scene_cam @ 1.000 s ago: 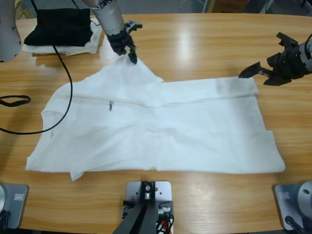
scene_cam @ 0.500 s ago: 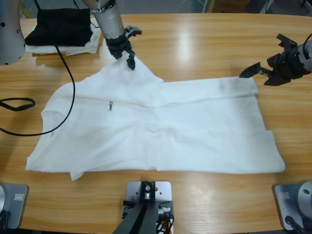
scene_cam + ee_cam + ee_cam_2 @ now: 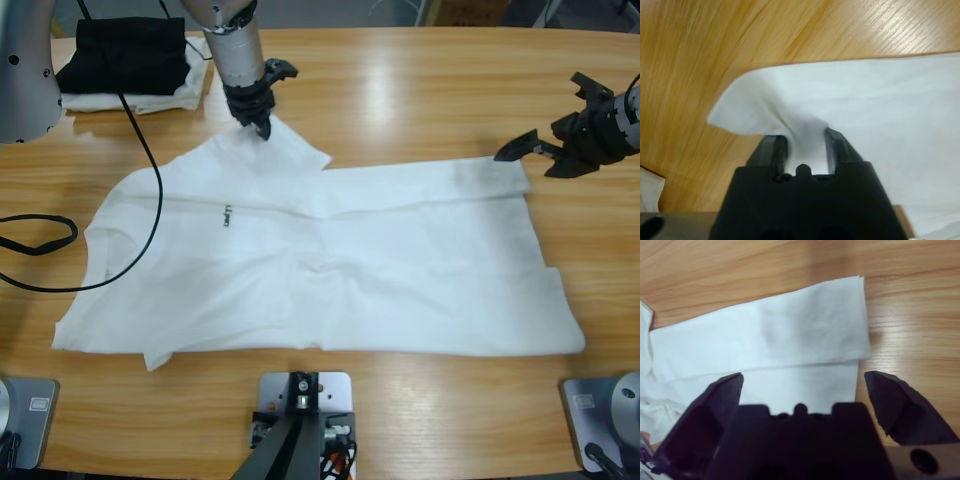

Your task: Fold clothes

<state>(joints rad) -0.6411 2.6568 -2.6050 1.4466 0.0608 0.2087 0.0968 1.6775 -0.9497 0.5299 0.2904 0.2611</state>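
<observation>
Lying past the T-shirt [image 3: 330, 265], black garment [image 3: 125, 52], cable [image 3: 140, 160] beside

The left gripper [image 3: 262, 122] covers the shirt's [image 3: 330, 260] sleeve tip, but the left wrist view shows the pinched cloth. The chest logo [image 3: 227, 212] is too small to read. The cable runs off the top edge and off the left.
</observation>
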